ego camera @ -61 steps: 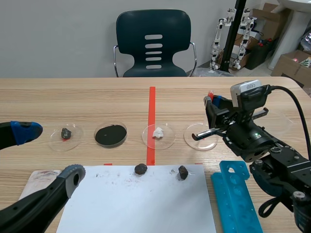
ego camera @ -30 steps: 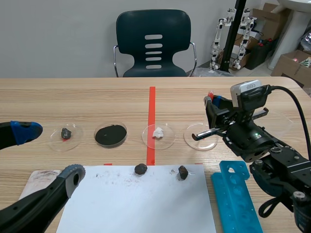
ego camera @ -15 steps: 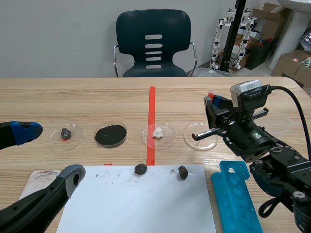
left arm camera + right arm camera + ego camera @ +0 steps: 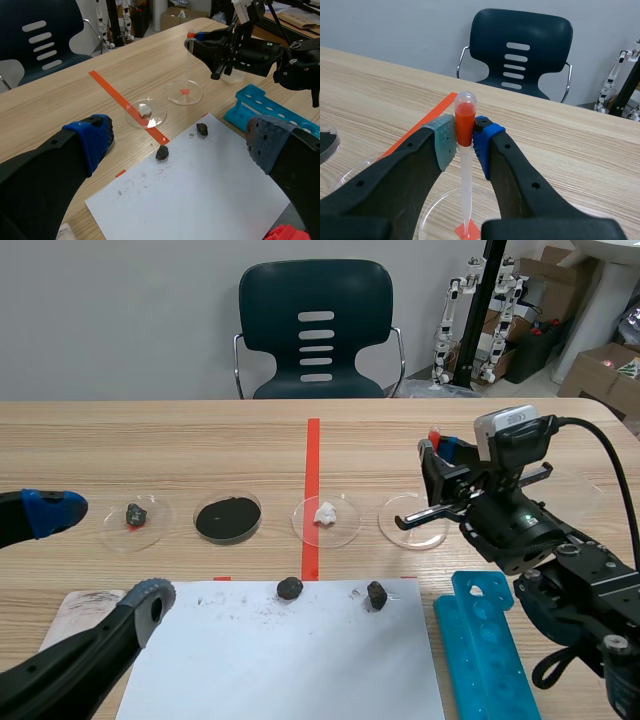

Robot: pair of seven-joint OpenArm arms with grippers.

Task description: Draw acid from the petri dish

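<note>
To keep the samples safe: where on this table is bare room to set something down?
Free: the tabletop beyond the petri dish row, either side of the red tape line; and the white paper nearer than its two dark rocks. Crowded: the dish row, and the right side, where the right gripper holds the pipette near the blue rack.

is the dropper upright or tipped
Upright: the right tool grips the dropper by its bulb, tip pointing straight down into the dish.
</note>
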